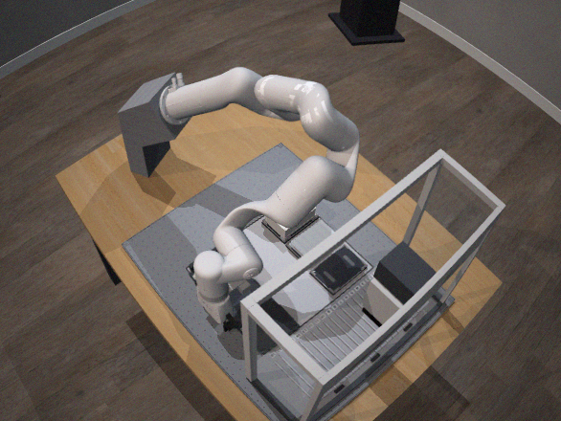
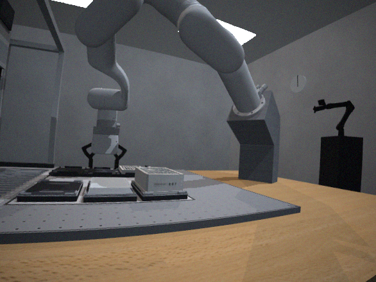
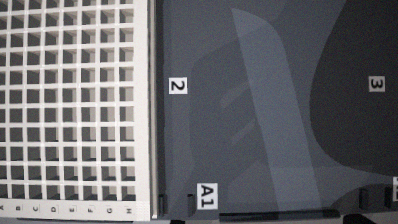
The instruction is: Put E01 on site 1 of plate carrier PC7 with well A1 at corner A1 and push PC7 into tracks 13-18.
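Note:
The dark plate carrier PC7 [image 2: 91, 172] lies on the apron in front of the rails. The white 96-well plate E01 [image 3: 70, 105] sits on it left of the label "2", with letters A to H along its near edge. It also shows in the exterior view [image 2: 128, 168]. Site 2 [image 3: 235, 115] and site 3 [image 3: 365, 115] are bare. My gripper [image 2: 103, 159] is open and empty, hanging just above site 2. It also shows in the top view [image 1: 229, 320], where the arm hides most of the carrier.
The deep-well block E07 [image 2: 158, 181] stands in the nearest nest, the flat plate E10 [image 2: 109, 186] in the middle nest, and the far nest S3 [image 2: 51, 189] is bare. The loading rails [image 1: 335, 330] lie inside the white instrument frame [image 1: 373, 268], beside a dark box [image 1: 402, 270].

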Tool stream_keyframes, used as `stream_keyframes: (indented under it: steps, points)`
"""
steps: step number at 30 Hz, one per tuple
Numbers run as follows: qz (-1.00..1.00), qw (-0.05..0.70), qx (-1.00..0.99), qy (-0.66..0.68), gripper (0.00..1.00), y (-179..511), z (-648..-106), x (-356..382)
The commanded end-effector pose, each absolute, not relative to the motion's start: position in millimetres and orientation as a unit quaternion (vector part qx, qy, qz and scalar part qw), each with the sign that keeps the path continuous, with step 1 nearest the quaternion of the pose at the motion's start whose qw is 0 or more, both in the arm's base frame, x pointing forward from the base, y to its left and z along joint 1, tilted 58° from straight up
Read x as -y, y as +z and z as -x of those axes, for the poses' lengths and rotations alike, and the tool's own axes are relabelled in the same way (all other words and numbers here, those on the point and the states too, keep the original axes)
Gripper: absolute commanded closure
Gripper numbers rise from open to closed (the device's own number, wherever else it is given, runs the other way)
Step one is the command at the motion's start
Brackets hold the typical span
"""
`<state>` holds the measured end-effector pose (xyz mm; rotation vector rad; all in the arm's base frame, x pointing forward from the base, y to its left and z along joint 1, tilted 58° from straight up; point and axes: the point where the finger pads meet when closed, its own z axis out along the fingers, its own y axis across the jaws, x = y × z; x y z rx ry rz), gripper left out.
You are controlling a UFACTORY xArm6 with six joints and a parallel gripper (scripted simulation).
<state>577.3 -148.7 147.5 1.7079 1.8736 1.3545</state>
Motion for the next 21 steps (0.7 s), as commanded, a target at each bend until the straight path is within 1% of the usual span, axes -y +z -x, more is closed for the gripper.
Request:
stream_keyframes:
  steps: [1,21]
  points:
    - [-0.589,0.134,-0.646,0.467,0.0,149.2,-576.9,147.8]
    - [-0.589,0.134,-0.646,0.467,0.0,152.6,-574.5,139.8]
